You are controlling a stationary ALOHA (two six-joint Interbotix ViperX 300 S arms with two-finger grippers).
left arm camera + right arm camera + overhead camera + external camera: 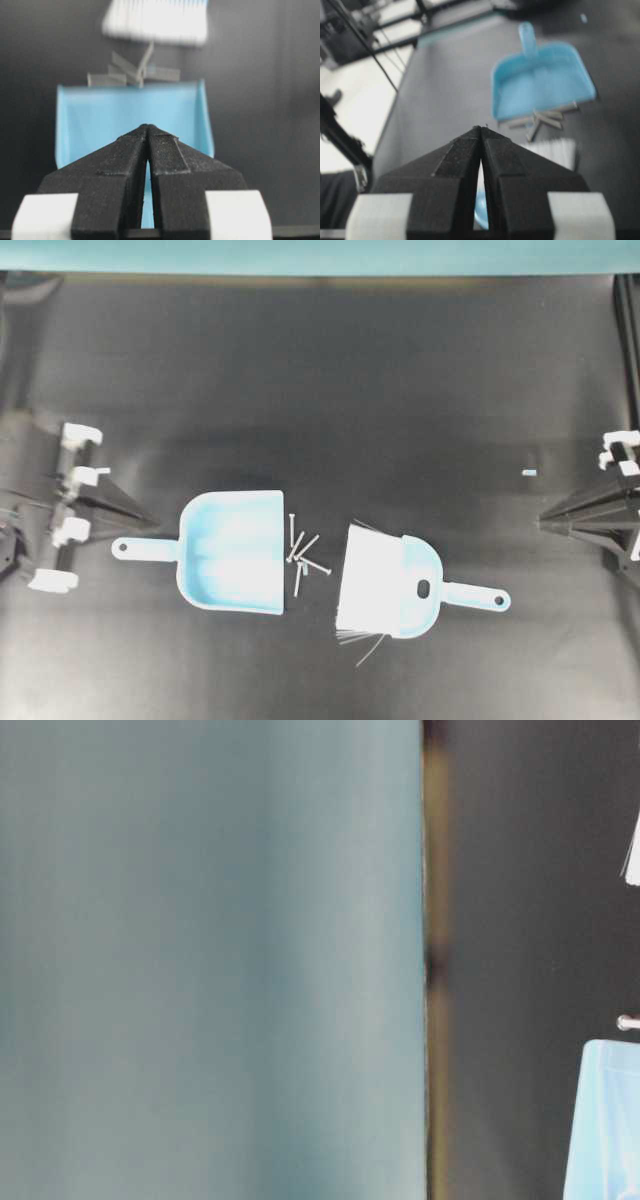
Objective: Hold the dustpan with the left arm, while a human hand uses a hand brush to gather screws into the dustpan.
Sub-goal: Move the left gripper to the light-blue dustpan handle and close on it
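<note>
Left claw (148,127), foreground of the left wrist view: both black fingers pressed together at the tips, nothing between them. Seen from overhead it sits toward the left edge of the table, its tip just short of the dustpan's handle and not touching it.

Dustpan (232,551): light blue moulded plastic, lying flat left of the table's middle, slim handle with a round hole toward the left claw, open lip toward the screws. By its look it is light, stiff and smooth, so it would likely skid on the table when brushed against. The handle is the natural place to take hold, pinched across its flat faces close to the pan body, where the plastic should twist least.

Screws (302,557): a small crossed heap of thin silver-grey pieces on the table just beyond the dustpan's lip, loose and liable to roll.

Hand brush (395,585): light blue, white bristles facing the screws, handle toward the right edge of the table; a few stray bristles splay out at its near side. No human hand is in view.

Right claw (481,131): fingers likewise shut on nothing, moving near the right edge of the table.

Table (320,390): dark, matt, uniform sheet; a tiny pale fleck (529,472) lies near its right edge. A teal band (320,255) borders the far edge and fills most of the table-level view.
</note>
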